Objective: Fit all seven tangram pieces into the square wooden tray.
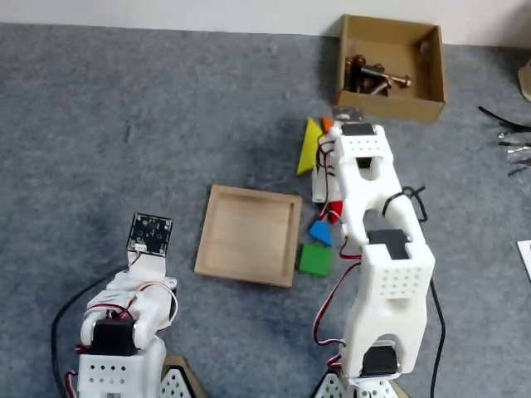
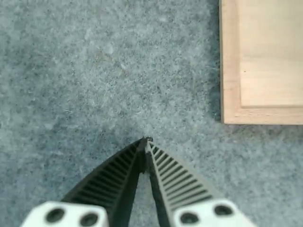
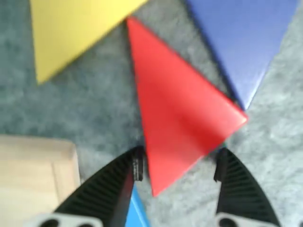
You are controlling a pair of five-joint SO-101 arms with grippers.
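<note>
1. Looking down from the high view, the square wooden tray (image 1: pixel 249 234) sits mid-surface. The yellow triangle (image 1: pixel 309 145), blue piece (image 1: pixel 321 231) and green square (image 1: pixel 315 259) lie outside it, toward the right edge.
2. Left wrist view: the left claw (image 2: pixel 144 142) is pressed together on nothing, near a tray corner.
3. Right wrist view: the right claw (image 3: pixel 180 163) is spread, straddling a corner of the red triangle (image 3: pixel 182 109). The piece looks thin, stiff, light and smooth, so pinch low across its straight edges.

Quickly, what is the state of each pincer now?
Left pincer: closed, empty.
Right pincer: open, astride a corner of the red triangle.
</note>
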